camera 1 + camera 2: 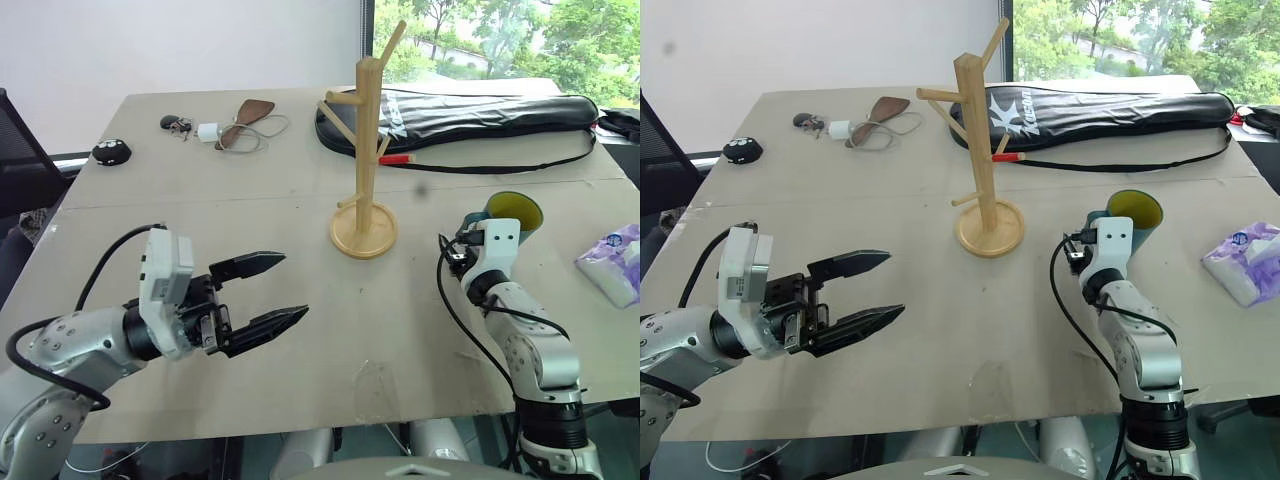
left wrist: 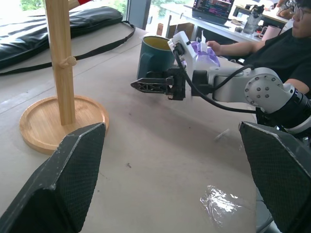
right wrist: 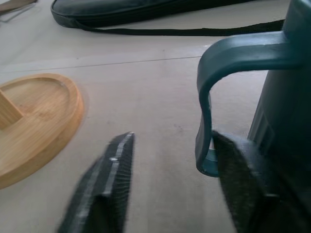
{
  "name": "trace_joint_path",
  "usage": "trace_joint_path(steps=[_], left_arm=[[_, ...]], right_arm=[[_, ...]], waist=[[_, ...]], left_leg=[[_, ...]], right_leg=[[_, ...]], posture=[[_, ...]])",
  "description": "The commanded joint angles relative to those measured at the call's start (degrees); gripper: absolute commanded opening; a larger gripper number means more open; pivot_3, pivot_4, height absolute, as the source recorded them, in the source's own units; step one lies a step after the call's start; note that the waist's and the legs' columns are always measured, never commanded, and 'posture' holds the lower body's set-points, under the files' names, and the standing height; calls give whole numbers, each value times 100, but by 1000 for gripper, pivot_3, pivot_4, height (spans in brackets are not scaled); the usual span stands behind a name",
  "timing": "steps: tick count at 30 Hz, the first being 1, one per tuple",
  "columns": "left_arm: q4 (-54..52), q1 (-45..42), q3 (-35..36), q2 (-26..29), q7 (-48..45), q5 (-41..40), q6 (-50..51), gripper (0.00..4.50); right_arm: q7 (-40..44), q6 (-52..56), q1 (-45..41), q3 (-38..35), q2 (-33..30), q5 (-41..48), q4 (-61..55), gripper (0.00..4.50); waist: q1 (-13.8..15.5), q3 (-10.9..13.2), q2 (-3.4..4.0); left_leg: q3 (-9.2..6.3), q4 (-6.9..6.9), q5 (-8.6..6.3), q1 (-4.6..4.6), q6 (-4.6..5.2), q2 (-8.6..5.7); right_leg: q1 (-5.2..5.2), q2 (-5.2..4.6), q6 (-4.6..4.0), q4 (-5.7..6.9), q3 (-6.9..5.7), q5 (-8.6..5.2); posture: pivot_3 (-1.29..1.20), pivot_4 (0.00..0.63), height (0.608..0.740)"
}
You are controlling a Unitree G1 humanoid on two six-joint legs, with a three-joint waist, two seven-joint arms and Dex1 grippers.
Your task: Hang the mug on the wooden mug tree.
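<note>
The mug (image 1: 1133, 218) stands upright on the bench (image 1: 940, 330), to the right of the wooden mug tree (image 1: 983, 150) and well apart from it, its handle (image 3: 218, 92) turned toward the tree. The step in hand looks like the grasp. The right end effector (image 2: 148, 85) sits at the handle — in its wrist view one finger lies inside or just behind the loop and the other stands off outside it, so the jaws are partly spread around the handle, not yet pinched on it. Next the fingers must close on the loop, then lift the mug and carry it across to an angled peg, loop first.

The left end effector (image 1: 262, 292) hovers over the near bench, fingers spread, holding nothing.

From the head views the right wrist covers the handle and the fingertips, so contact cannot be confirmed there. The mug's far side and foot are hidden — the wrist view cuts off its rim.
</note>
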Motion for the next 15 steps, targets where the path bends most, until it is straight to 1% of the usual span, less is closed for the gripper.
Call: trace_joint_path(steps=[1, 2, 6, 8, 10, 13, 15], left_arm=[[-166, 37, 188, 42, 12, -51, -71, 4500], [-152, 53, 203, 41, -3, -46, -76, 4500], [-128, 97, 245, 5, 0, -91, -93, 4500], [-126, 105, 266, -67, 75, -85, -131, 4500], [-151, 114, 247, -213, 160, 237, -355, 4500], [-61, 158, 269, -654, 59, 179, -733, 4500], [-4, 293, 359, -746, -248, 153, -882, 4500]], right_arm=[[54, -282, -126, -133, -50, -53, -10, 327], [81, -316, -129, -139, -78, -75, 3, 61], [250, -317, -58, -160, -211, -29, -175, 61], [412, -206, 10, -225, -297, 150, -392, 61], [705, -157, 109, -233, -522, 297, -666, 61], [1333, 81, 306, -300, -987, 799, -1262, 61], [1636, 339, 358, -427, -1305, 1201, -1651, 61]], waist=[[0, 0, 0], [-1, 0, 0], [-3, 0, 0], [-1, 0, 0], [1, 0, 0], [8, -1, -1], [11, -2, -3]], left_leg=[[2, 0, 0, 0, 0, 0], [5, 0, 0, 0, 0, 0], [11, -1, 0, 0, 0, 1], [16, 0, 0, 1, 0, 2], [16, 0, 0, 0, 0, 3], [20, 0, 0, -1, 1, 3], [21, 2, 0, -4, 1, 3]], right_leg=[[-1, 0, 0, 1, 2, 0], [-3, 0, 0, 2, 4, 0], [-9, 1, 0, 9, 10, 0], [-11, 1, 0, 13, 14, 0], [-12, 1, 0, 14, 15, 0], [-13, 0, 0, 13, 18, 0], [-11, -1, 0, 11, 19, 0]], posture=[[0, 150, 740], [0, 150, 740], [0, 150, 740], [0, 150, 740], [0, 150, 740], [0, 150, 740], [0, 150, 740]])
